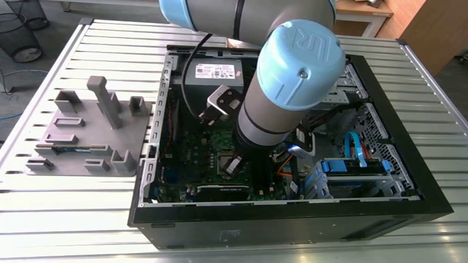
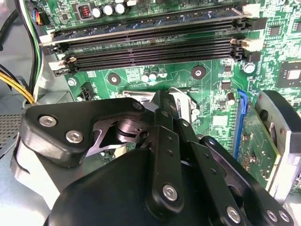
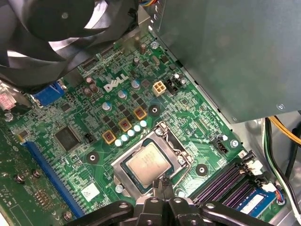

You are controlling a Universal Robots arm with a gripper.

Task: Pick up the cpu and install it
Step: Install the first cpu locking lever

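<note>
Slats of pale metal run across the table [image 1: 87, 208] under the open black case [image 1: 292, 224], with the grey tray [image 1: 80, 137] at the exterior view's left, grey floor [image 1: 15, 93] beyond it and a wooden desk [image 1: 365, 13] past the far edge. I'm reaching down into the case now, and my gripper [image 3: 162, 185] is pressed together, its tip just beside the rim of the socket [image 3: 181, 159]. And there's the cpu [image 3: 149, 163], lying flat and shiny inside that socket on the green motherboard [image 3: 94, 141], between the fan [image 3: 56, 28] and the memory slots [image 3: 225, 183].
</note>
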